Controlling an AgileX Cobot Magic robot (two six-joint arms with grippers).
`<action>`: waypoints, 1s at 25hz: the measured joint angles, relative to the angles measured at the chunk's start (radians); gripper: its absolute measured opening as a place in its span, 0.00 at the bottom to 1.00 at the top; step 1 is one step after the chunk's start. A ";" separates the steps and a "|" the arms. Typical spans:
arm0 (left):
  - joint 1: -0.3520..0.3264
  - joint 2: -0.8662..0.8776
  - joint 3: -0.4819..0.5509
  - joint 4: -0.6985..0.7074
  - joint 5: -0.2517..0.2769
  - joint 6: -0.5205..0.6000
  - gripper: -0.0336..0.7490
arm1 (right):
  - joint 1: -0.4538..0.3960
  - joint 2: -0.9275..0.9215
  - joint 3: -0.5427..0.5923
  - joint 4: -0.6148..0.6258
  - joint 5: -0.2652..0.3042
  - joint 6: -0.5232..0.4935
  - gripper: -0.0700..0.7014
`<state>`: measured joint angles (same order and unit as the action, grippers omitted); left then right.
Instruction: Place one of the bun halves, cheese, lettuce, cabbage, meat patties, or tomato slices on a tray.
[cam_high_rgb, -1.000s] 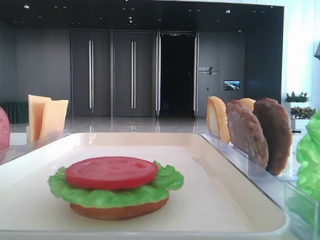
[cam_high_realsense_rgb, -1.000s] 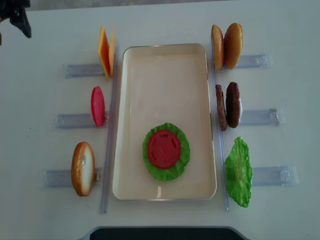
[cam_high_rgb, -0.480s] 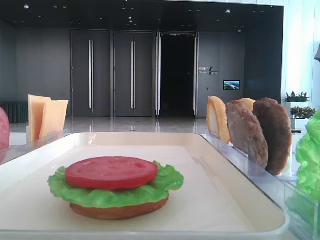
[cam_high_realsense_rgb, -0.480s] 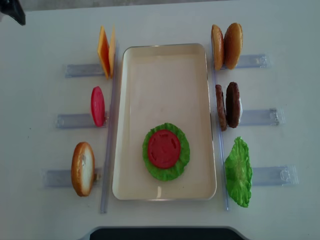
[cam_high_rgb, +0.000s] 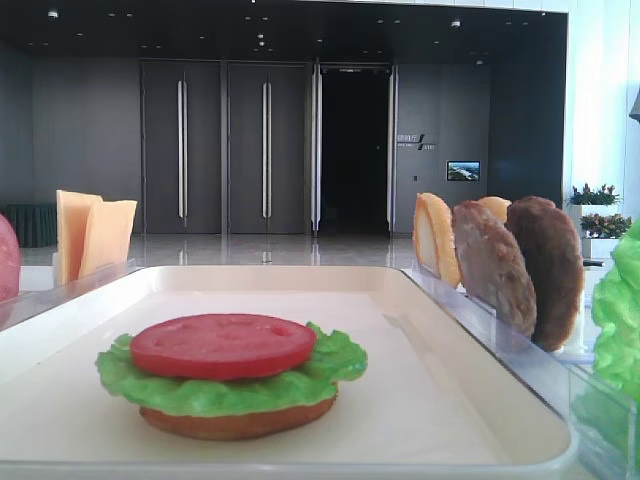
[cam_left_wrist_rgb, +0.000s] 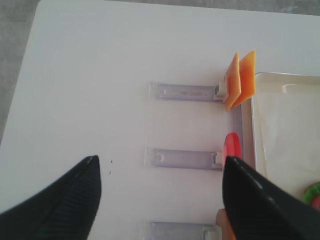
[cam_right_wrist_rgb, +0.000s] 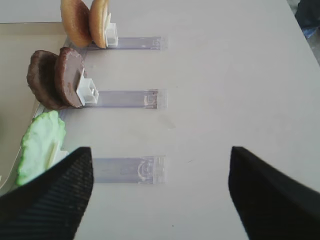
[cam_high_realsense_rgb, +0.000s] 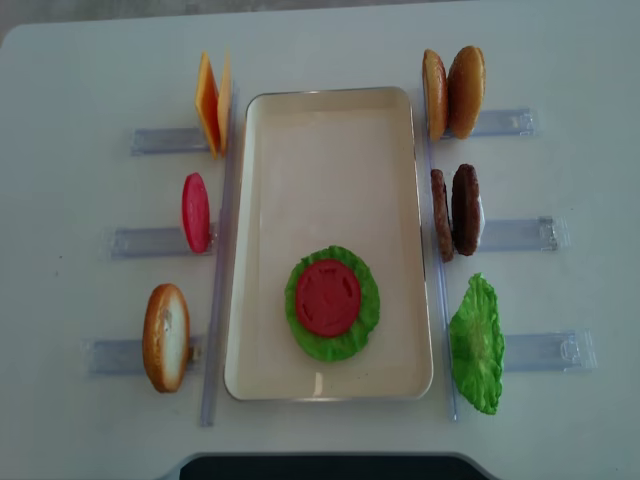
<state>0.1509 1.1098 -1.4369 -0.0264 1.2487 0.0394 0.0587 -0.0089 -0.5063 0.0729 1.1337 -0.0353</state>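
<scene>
The cream tray (cam_high_realsense_rgb: 330, 170) holds a stack: a tomato slice (cam_high_realsense_rgb: 328, 297) on lettuce (cam_high_realsense_rgb: 302, 338) on a bun half (cam_high_rgb: 238, 422). Left of the tray stand cheese (cam_high_realsense_rgb: 212, 104), another tomato slice (cam_high_realsense_rgb: 195, 212) and a bun half (cam_high_realsense_rgb: 166, 337). To its right are two bun halves (cam_high_realsense_rgb: 455, 92), two meat patties (cam_high_realsense_rgb: 456, 210) and a lettuce leaf (cam_high_realsense_rgb: 477, 343). My left gripper (cam_left_wrist_rgb: 160, 200) hangs open and empty over bare table, left of the holders. My right gripper (cam_right_wrist_rgb: 160, 195) is open and empty above the table, right of the lettuce (cam_right_wrist_rgb: 40, 145). Neither gripper shows in the overhead view.
Clear plastic holders (cam_high_realsense_rgb: 155, 241) lie in rows on both sides of the tray, with long clear rails (cam_high_realsense_rgb: 218, 300) along its edges. The white table's far edge (cam_left_wrist_rgb: 150, 4) shows in the left wrist view. A dark base (cam_high_realsense_rgb: 320, 467) sits at the near edge.
The left gripper, seen at the overhead view's top-left corner a second ago, has drawn back out of that view. Nothing on the table has moved.
</scene>
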 joint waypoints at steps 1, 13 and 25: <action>0.000 -0.036 0.023 0.000 0.001 0.011 0.78 | 0.000 0.000 0.000 0.000 0.000 0.000 0.78; 0.000 -0.520 0.396 0.000 0.012 0.094 0.78 | 0.000 0.000 0.000 0.000 0.000 0.000 0.78; 0.000 -1.011 0.789 0.000 0.012 0.132 0.78 | 0.000 0.000 0.000 0.000 0.000 0.000 0.78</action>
<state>0.1509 0.0987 -0.6475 -0.0264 1.2612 0.1715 0.0587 -0.0089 -0.5063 0.0729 1.1337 -0.0353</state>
